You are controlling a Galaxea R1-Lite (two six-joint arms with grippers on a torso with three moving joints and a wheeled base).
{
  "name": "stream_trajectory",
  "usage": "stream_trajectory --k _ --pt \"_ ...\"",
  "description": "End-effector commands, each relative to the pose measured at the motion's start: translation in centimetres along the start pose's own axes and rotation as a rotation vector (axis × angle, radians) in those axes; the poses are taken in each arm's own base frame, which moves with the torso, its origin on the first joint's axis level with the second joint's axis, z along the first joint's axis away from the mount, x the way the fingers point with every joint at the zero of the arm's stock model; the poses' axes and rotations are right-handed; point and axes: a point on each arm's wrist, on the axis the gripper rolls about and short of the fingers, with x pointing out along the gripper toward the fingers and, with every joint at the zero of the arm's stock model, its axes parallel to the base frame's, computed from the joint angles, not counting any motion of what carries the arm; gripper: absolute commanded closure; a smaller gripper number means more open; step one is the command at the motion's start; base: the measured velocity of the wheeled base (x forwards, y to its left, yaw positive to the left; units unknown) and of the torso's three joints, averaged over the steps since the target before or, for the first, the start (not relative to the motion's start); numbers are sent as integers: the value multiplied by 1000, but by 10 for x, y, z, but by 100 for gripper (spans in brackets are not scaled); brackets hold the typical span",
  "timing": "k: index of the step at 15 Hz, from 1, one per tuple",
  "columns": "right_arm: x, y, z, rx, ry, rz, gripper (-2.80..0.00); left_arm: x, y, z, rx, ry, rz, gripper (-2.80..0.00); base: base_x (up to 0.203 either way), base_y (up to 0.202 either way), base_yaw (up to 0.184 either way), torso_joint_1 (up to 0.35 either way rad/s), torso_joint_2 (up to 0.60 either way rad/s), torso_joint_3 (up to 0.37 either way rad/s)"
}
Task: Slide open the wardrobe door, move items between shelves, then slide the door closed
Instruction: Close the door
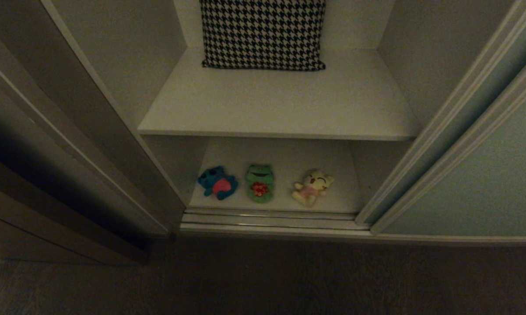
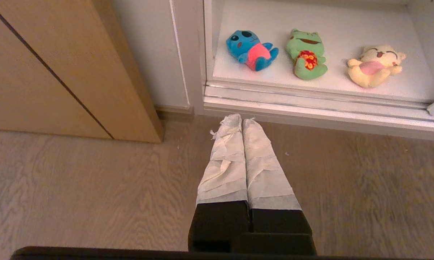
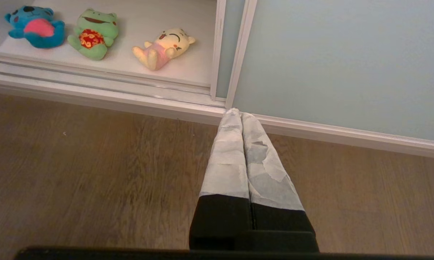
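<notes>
Both tape-wrapped hands, left hand [image 2: 241,121] and right hand [image 3: 239,115], hang pressed together above brown wooden floor [image 1: 263,280], facing three soft, light plush toys [image 1: 259,183], likely best pinched at their bellies.

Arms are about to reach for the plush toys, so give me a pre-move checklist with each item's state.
1. Sliding wardrobe door slid aside, opening free: ok.
2. Blue toy, green frog and yellow toy all on the lower shelf, apart: ok.
3. Upper shelf has bare room in front of the houndstooth cloth: ok.
4. Left gripper open for grasping: not ok, shut.
5. Right gripper open: not ok, shut.
</notes>
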Motion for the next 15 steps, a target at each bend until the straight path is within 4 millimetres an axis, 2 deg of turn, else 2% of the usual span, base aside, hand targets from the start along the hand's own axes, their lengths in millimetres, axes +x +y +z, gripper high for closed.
stream_trajectory --k 1,5,6,9,11,15 --pt "0 0 0 7 0 -2 0 0 0 0 -1 1 1 0 0 0 0 0 0 0" --pt "-4 0 4 20 63 0 0 0 0 0 0 1 1 0 0 0 0 0 0 0" --pt "-9 -1 15 28 75 -2 0 0 0 0 0 1 1 0 0 0 0 0 0 0" --pt "-22 -5 62 87 105 -26 0 0 0 0 1 1 1 0 0 0 0 0 0 0" --pt "-16 -8 98 137 132 -89 0 0 0 0 0 1 1 0 0 0 0 0 0 0" --pt "0 -17 165 208 78 -220 0 0 0 0 0 1 1 0 0 0 0 0 0 0"
